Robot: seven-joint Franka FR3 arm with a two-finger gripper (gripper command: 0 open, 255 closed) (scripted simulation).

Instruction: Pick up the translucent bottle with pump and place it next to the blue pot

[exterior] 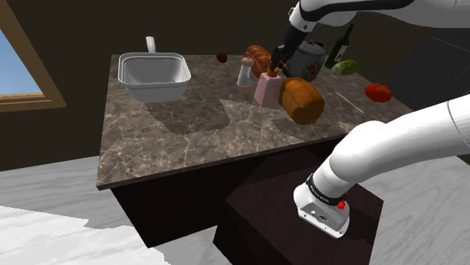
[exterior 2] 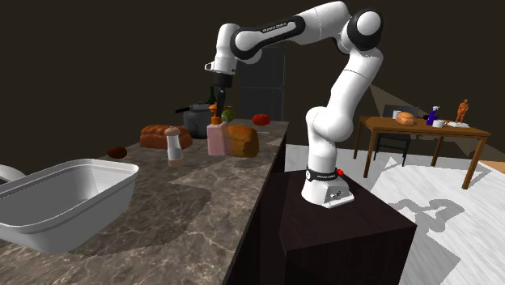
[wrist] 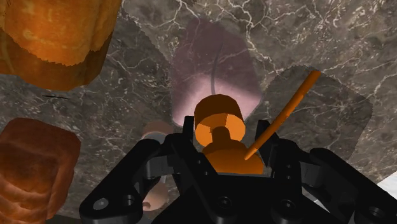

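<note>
Since walls are dark, the marble counter [exterior: 196, 128] w/ its white sink [exterior: 154, 89] stands out. Pale floor [exterior: 45, 196], window [exterior: 22, 68] at shoulder view's left, wooden table [exterior 2: 421, 129] far off in second exterior view, its bits too small to tell. Pink translucent bottle [exterior: 267, 90] stands upright on counter btw. shaker [exterior: 245, 73] & loaf [exterior: 303, 100]. Greyish pot [exterior: 310, 59] is near, partly hidden behind arm. Gripper [wrist: 224, 124] sits over orange pump [wrist: 219, 118], fingers spread either side; contact hard to make out. Sink cut off at second exterior view's left edge.
</note>
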